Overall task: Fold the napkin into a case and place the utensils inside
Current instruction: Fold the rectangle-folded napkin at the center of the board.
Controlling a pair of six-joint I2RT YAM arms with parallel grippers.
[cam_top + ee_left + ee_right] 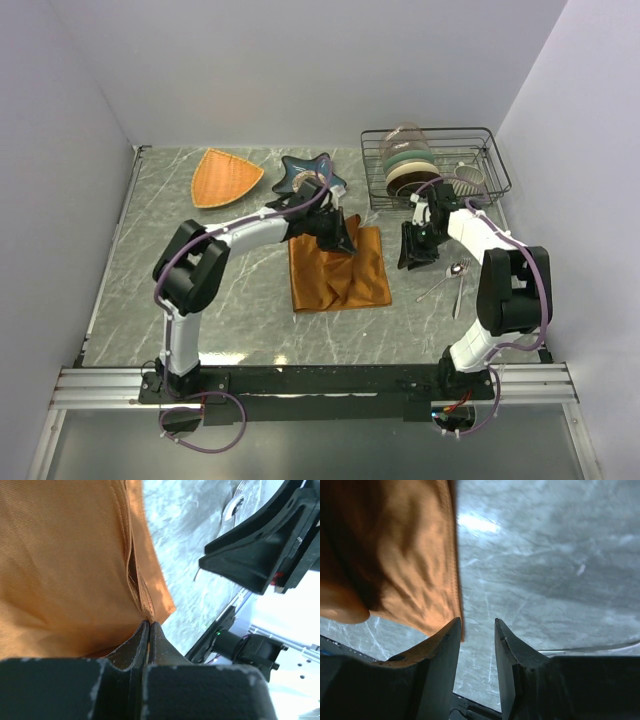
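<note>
1. Gripping the napkin at its far edge, the left claw is closed on the cloth (edge raised off the surface).
2. Right claw: jaws apart, empty, just beside the napkin's right edge.
3. Utensils lie on the surface, right of the napkin.

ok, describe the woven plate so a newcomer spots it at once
Far side of the marble table, left of the wire rack. Beside the dark star-shaped dish lies the woven plate: a pale orange triangle, unlike the darker, rumpled rust napkin.
</note>
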